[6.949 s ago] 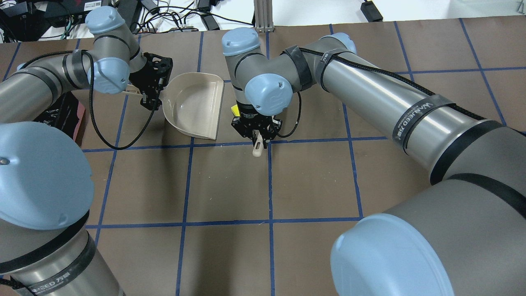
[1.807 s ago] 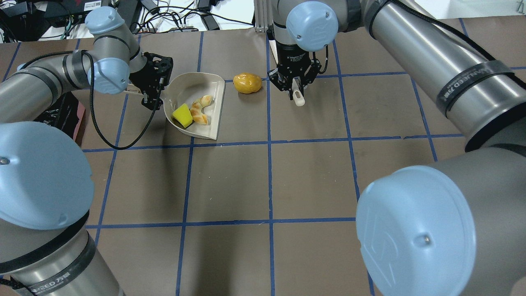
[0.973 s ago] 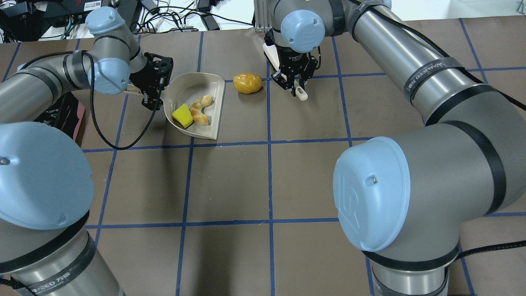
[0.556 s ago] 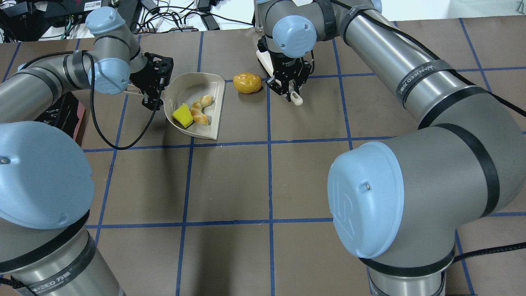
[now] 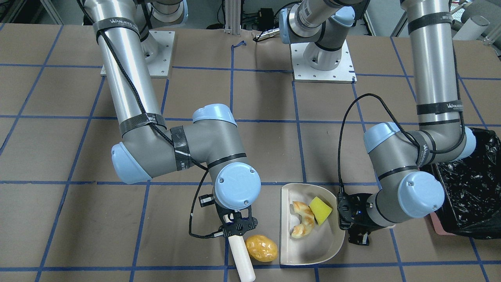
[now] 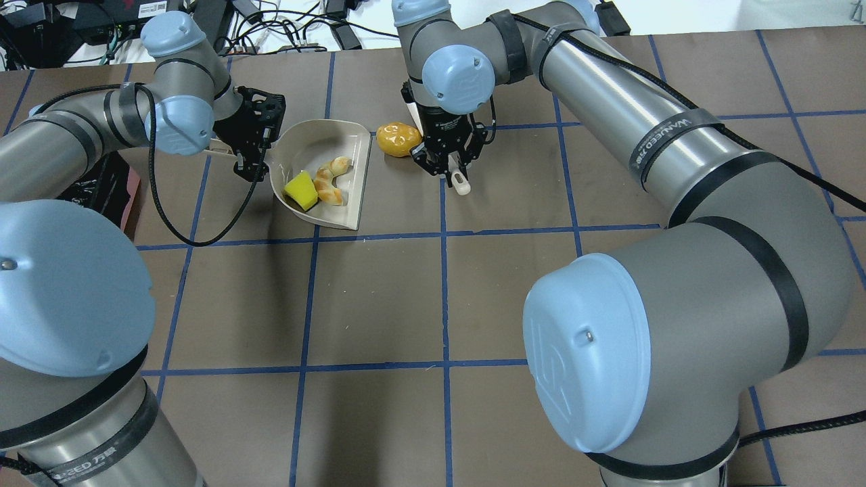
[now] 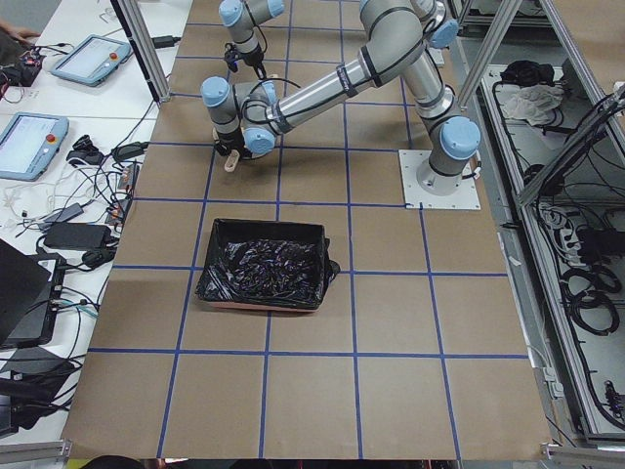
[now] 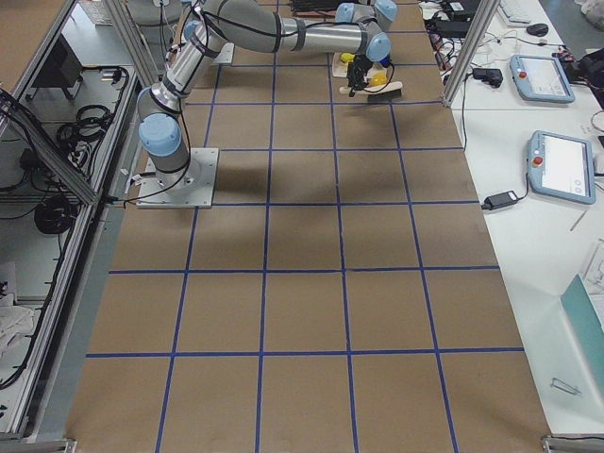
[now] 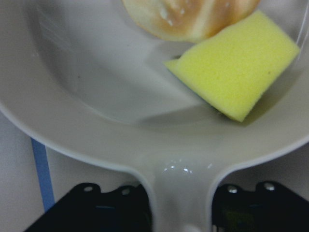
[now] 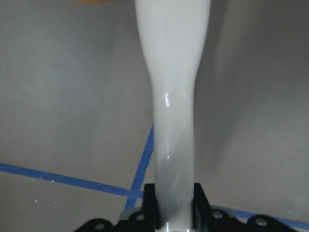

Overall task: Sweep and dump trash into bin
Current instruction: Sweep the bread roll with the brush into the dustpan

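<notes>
A cream dustpan (image 6: 308,145) (image 5: 309,250) lies on the table, and my left gripper (image 6: 252,159) (image 5: 358,231) is shut on its handle (image 9: 181,193). Inside it rest two pieces of trash, the yellow sponge (image 6: 300,191) (image 5: 320,208) (image 9: 236,72) and the tan bread piece (image 6: 330,184) (image 5: 303,223). The golden potato lump (image 6: 398,138) (image 5: 261,247) sits on the table just outside the pan's open edge. My right gripper (image 6: 446,166) (image 5: 235,231) is shut on a white sweeping tool (image 5: 240,258) (image 10: 171,96) that touches the potato's right side. The bin (image 7: 264,264) (image 5: 469,196) stands beside my left arm.
Cables and electronics (image 6: 284,27) lie past the table's far edge. The arm bases (image 5: 321,58) are bolted on plates at the robot's side. Blue tape lines (image 6: 443,270) grid the brown tabletop. Tablets (image 8: 562,165) lie on side benches.
The sponge and bread came into the dustpan. My right gripper carried the white tool left up against the potato, which shifted slightly toward the pan. The left arm and pan stayed put.
</notes>
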Robot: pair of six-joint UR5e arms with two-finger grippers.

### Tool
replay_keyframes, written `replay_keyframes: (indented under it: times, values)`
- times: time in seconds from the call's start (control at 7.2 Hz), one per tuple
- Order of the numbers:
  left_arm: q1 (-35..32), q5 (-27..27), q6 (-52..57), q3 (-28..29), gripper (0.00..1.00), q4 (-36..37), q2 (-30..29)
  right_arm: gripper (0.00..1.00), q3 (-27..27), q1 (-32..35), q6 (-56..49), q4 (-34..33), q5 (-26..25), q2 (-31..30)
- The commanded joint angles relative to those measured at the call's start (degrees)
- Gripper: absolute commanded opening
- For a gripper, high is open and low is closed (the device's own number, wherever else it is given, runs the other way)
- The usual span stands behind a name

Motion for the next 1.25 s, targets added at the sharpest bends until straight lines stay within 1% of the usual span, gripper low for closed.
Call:
replay_keyframes:
  times: [0.0,0.14,0.69,0.83,1.11]
  values:
    - [0.0,0.0,0.0,0.0,0.00,0.0,0.0,0.00,1.2,1.8,3.4,-0.2,1.0,-0.8]
    - [0.0,0.0,0.1,0.0,0.00,0.0,0.0,0.00,1.2,2.2,5.4,-0.4,2.5,-0.9]
    - [0.0,0.0,0.2,0.0,0.00,0.0,0.0,0.00,1.0,3.1,5.8,-3.4,3.0,-0.9]
    - [0.0,0.0,0.2,0.0,0.00,0.0,0.0,0.00,1.0,3.7,6.2,-3.9,3.7,-0.8]
    - [0.0,0.0,0.2,0.0,0.00,0.0,0.0,0.00,1.0,4.8,9.0,-4.9,4.6,-0.7]
